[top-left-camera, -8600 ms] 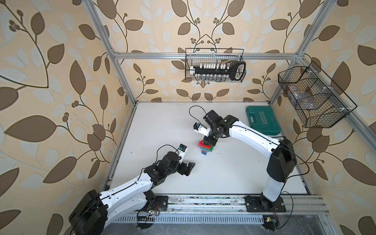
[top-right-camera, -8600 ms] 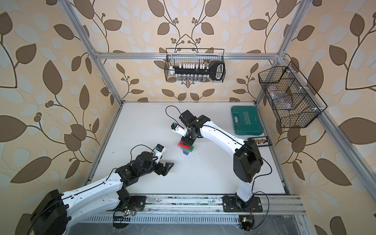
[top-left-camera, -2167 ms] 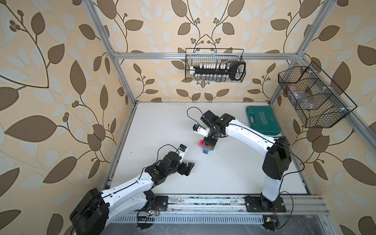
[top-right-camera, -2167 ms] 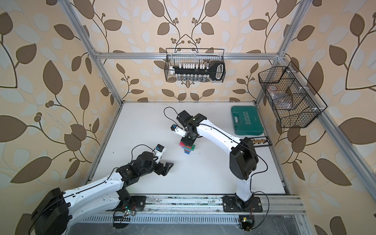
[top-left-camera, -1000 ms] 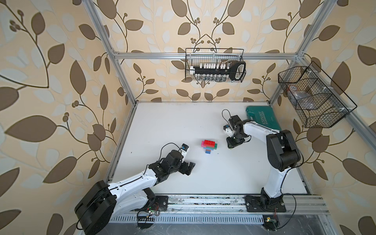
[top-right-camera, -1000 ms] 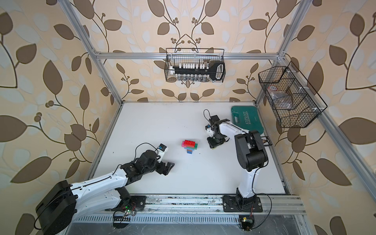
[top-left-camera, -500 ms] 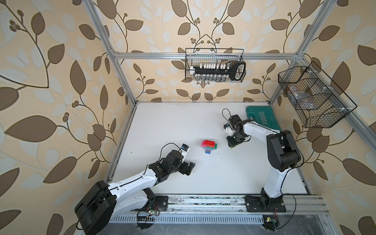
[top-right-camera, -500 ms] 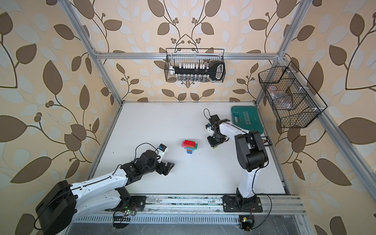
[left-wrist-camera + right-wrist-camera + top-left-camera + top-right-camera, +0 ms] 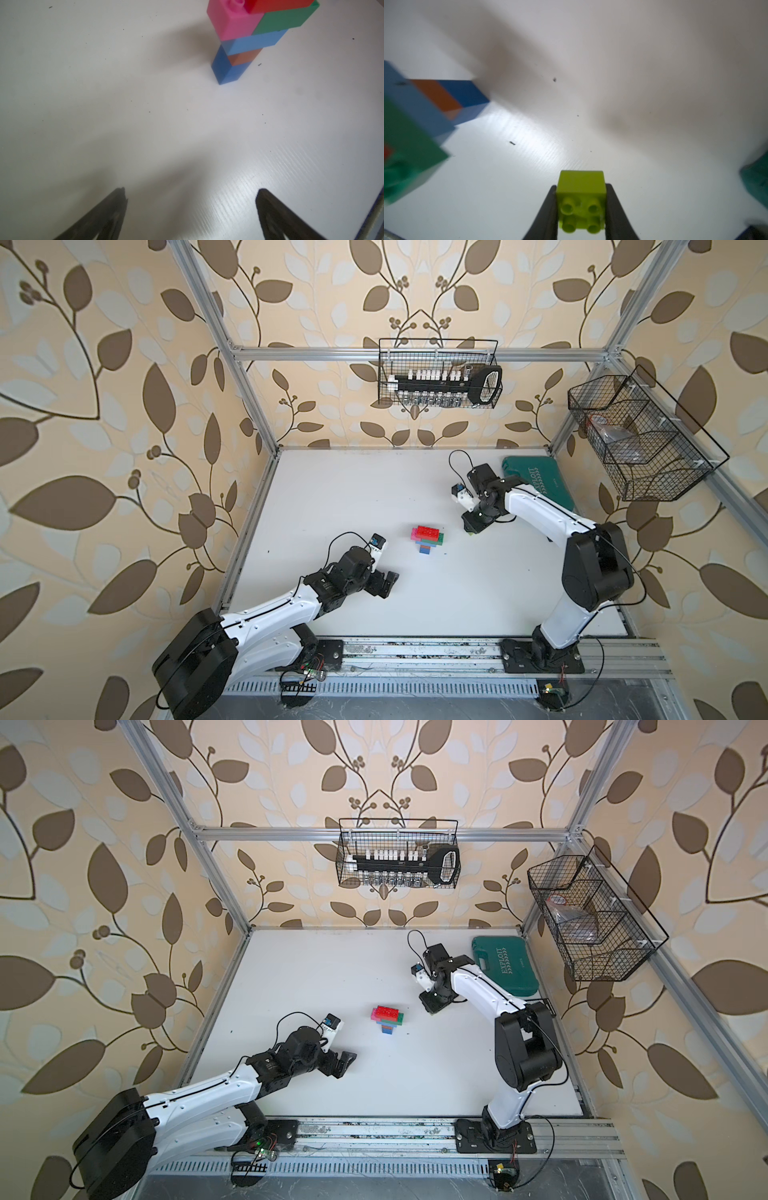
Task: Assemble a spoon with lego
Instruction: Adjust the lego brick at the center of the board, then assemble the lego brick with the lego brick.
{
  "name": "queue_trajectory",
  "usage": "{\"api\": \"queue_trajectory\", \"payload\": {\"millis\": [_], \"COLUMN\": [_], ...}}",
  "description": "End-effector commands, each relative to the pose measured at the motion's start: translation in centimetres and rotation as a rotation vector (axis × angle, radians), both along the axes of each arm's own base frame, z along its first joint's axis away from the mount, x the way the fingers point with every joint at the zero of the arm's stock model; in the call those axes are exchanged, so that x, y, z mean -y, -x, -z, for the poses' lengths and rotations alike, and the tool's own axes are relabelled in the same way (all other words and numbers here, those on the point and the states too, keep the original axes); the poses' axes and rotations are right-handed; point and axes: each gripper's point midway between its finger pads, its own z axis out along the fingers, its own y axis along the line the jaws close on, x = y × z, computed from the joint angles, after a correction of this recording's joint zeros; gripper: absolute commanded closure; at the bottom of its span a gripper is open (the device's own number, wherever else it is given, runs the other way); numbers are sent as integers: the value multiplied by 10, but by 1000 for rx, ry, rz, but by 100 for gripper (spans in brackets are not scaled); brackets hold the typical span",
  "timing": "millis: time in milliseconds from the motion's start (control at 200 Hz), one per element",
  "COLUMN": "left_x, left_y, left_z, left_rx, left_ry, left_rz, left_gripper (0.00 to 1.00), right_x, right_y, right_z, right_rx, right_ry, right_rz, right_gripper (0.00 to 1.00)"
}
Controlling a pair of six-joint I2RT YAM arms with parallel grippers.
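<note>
1. The small, square lime-green plastic brick [image 9: 581, 199] is in my right tool [image 9: 581, 186]. The two dark fingers are closed on its opposite smooth side walls, and its four studs face the wrist camera. It hangs clear of the bench.

2. Handling: I judge this brick to be light, rigid and glossy (a slick part, likely to twist if pinched near an edge). The correct hold is the one shown, square on the flat side walls and below the studs. That hold leaves the underside free for pressing on.

3. The multicolour plastic brick stack [image 9: 428, 537] stands upright near the middle of the white bench [image 9: 332, 497], near my right tool but not touching it. From the bench upward, the left wrist view shows a narrow blue and brown-orange stem. Above it sit wider light-blue, green and red bricks, with a pink brick beside the green one. With a narrow foot under a wide head, I judge it top-heavy, so any press should go straight down.

4. My left tool [image 9: 191, 190] is empty, with its jaws spread wide. It sits low over the bench, aimed at the stack and well apart from it.

5. A teal plastic tool case [image 9: 505, 965] lies in the far corner, behind my right arm.
</note>
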Motion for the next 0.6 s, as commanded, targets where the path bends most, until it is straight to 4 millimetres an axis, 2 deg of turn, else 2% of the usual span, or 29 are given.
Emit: {"api": "queue_trajectory", "payload": {"millis": [0, 60, 140, 230, 365, 480, 595], "left_x": [12, 12, 13, 14, 14, 14, 13], "left_y": [-2, -1, 0, -1, 0, 0, 0], "left_z": [-20, -21, -21, -21, -20, -21, -21], "left_rx": [49, 52, 50, 50, 49, 52, 51], "left_ry": [53, 56, 60, 61, 61, 65, 66], "left_rz": [38, 41, 50, 53, 55, 53, 50], "left_gripper": [1, 1, 1, 1, 1, 1, 1], "right_x": [-26, -40, -61, -74, -101, -113, -118], "right_y": [15, 18, 29, 36, 49, 54, 58], "right_z": [-56, -72, -78, -66, -50, -36, -31], "right_rx": [78, 76, 32, -41, -99, -127, -142], "right_ry": [11, -1, 27, 119, 108, 135, 133], "right_rz": [-228, -299, -439, -555, -696, -765, -784], "right_gripper": [100, 100, 100, 100, 100, 100, 100]}}
